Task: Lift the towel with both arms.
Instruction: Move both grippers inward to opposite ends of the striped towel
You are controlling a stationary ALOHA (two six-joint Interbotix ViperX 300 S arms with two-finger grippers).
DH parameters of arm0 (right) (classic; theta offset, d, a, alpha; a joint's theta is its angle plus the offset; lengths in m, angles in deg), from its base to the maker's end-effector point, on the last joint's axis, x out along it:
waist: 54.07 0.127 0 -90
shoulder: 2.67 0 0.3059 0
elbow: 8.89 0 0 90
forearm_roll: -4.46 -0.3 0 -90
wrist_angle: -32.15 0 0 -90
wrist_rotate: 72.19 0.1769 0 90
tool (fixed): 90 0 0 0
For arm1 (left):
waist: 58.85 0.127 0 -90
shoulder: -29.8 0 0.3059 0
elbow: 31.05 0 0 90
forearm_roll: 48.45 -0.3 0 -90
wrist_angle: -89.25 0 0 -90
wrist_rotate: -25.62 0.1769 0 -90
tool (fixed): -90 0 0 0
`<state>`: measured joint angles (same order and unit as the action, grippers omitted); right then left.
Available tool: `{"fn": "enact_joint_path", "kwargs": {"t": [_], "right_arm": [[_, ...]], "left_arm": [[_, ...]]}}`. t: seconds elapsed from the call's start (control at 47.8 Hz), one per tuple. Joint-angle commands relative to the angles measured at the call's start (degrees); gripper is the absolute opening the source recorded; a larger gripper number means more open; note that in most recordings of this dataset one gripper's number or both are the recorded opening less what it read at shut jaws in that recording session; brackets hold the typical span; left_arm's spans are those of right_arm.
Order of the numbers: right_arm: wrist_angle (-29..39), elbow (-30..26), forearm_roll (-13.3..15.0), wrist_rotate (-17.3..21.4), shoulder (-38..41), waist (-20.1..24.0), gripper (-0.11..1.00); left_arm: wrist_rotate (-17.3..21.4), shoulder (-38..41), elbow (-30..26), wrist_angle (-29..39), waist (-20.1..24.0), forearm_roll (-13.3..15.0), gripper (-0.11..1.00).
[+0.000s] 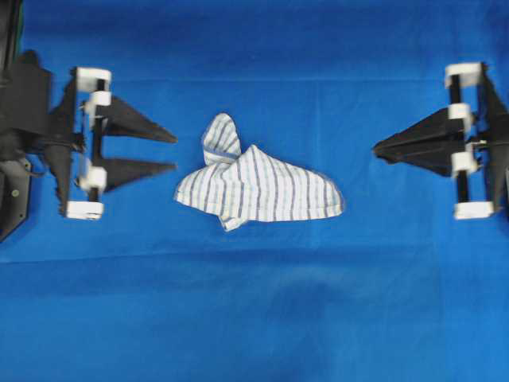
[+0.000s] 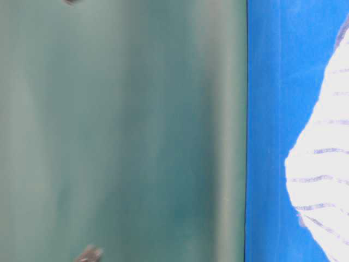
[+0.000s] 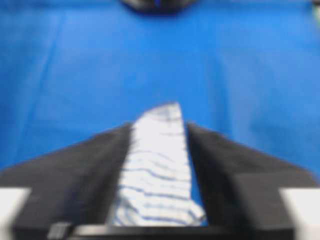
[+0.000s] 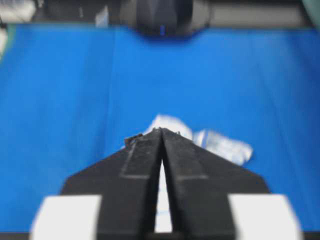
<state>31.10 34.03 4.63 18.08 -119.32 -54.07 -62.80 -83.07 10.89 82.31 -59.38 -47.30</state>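
- Towel (image 1: 262, 187), white with thin blue and grey stripes, lies crumpled in the middle of the counter, on the blue tablecloth (image 1: 254, 318).
- One corner of the cloth is folded up into a rounded peak at its upper left in the overhead view, and the rest spreads out toward the right in a low mound.
- The left hand (image 1: 175, 151) sits at the left side of the overhead view, pointing toward the towel, with its two pointed black fingers spread well apart.
- Its fingertips stop just short of the towel's left edge, with bare blue cloth showing between them and the fabric, and nothing is held.
- From the left wrist camera the towel (image 3: 160, 170) shows in the gap between the two dark fingers (image 3: 85, 185), which stand on either side of it.
- The right hand (image 1: 375, 148) sits at the right side, also pointing at the towel, with its fingers brought together so that the tips meet in a single point.
- It is apart from the towel's right end, with bare tablecloth between, and it grips nothing.
- From the right wrist camera the fingertips touch at the front with only a thin slit behind them, and the towel (image 4: 215, 142) lies beyond them on the tablecloth.
- The table-level view is blurred; it shows a green surface (image 2: 120, 131) on the left, a strip of blue cloth, and part of the striped towel (image 2: 324, 174) at the right edge.
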Motion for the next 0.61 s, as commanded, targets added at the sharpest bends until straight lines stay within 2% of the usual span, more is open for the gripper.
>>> {"fn": "enact_joint_path", "kwargs": {"t": [0.0,0.105,0.167,0.314,0.586], "right_arm": [[1.7,-1.9,0.0,0.0,3.3,0.4,0.24],[5.0,-3.5,0.0,-0.2,8.2,0.7,0.54],[6.9,-4.6,-0.1,-0.2,11.4,0.8,0.66],[9.2,-6.9,0.0,0.1,19.3,0.8,0.63],[9.4,-11.8,-0.3,0.2,33.9,1.5,0.63]], "left_arm": [[-0.1,2.6,-2.5,1.8,0.0,0.1,0.59],[0.0,6.4,-3.9,4.8,0.1,0.1,0.85],[0.0,9.1,-4.4,5.7,0.0,0.2,0.92],[-0.1,14.7,-4.7,5.5,0.1,0.2,0.91],[-0.1,26.1,-4.7,2.6,0.0,0.1,0.91]]}}
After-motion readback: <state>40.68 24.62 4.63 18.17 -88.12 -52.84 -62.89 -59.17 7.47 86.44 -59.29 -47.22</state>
